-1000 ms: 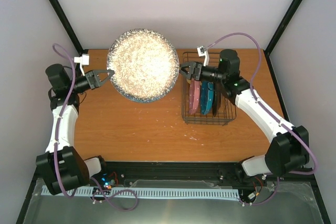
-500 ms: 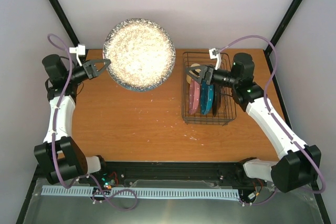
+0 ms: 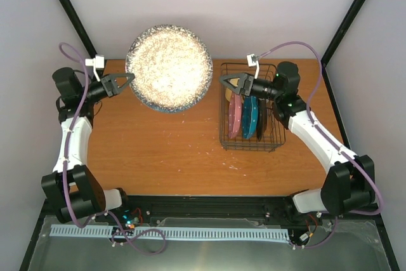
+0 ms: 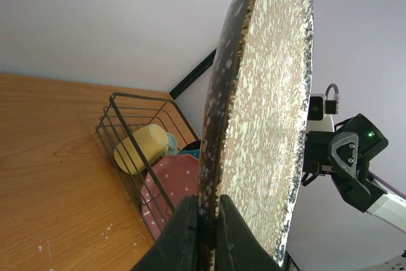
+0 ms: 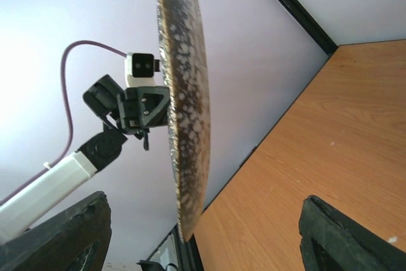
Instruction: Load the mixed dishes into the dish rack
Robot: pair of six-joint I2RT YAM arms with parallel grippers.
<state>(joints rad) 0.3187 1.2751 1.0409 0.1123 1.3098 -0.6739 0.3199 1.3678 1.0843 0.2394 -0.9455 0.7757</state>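
Note:
The grey speckled plate (image 3: 169, 68) is held flat above the table's far left half, and my left gripper (image 3: 127, 79) is shut on its left rim. In the left wrist view both fingers (image 4: 184, 233) pinch the plate's dark rim (image 4: 219, 125). My right gripper (image 3: 225, 81) stands open over the far left corner of the dish rack (image 3: 250, 148), a gap away from the plate. The right wrist view shows the plate (image 5: 184, 106) edge-on, with nothing between its jaws. In the rack stand the pink plate (image 3: 235, 116), the teal plate (image 3: 249, 117) and a dark plate (image 3: 261, 118), with the yellow mug (image 4: 139, 149) at the far end.
The rack sits on the right half of the wooden table (image 3: 158, 150). White walls and black frame posts (image 3: 70, 14) close in behind and at both sides. A small mint-green bowl (image 4: 170, 141) peeks out behind the mug.
The left gripper has carried the plate a little toward the far wall. The right arm drew back over the rack, then reached left again.

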